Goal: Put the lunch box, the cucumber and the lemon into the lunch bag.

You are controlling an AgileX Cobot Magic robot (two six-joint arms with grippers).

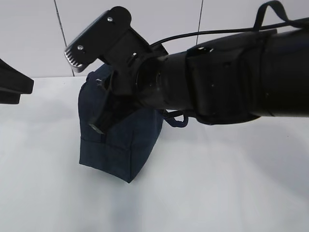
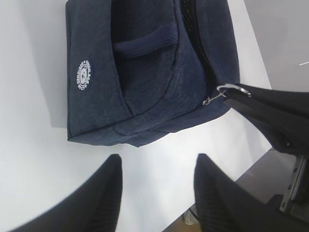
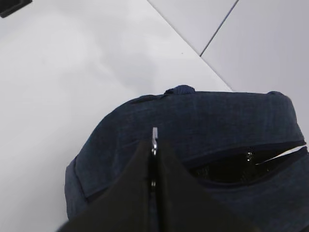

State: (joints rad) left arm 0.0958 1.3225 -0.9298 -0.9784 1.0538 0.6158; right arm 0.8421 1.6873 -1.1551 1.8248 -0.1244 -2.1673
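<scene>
The dark navy lunch bag (image 1: 120,145) stands on the white table. My right gripper (image 3: 154,145) is shut on the silver zipper pull (image 3: 154,134) at the end of the bag's top. In the left wrist view the ring pull (image 2: 226,90) shows pinched at the bag's corner. The zipper is partly open, showing a dark gap (image 3: 241,166). My left gripper (image 2: 157,162) is open and empty, just off the bag (image 2: 145,72) over bare table. The lunch box, cucumber and lemon are out of view.
The white table (image 1: 217,183) spreads round the bag. Its edge (image 2: 251,162) runs close beside my left gripper in the left wrist view. A tiled wall (image 1: 38,34) stands behind. The bag's loop handle (image 2: 145,43) lies flat on its side.
</scene>
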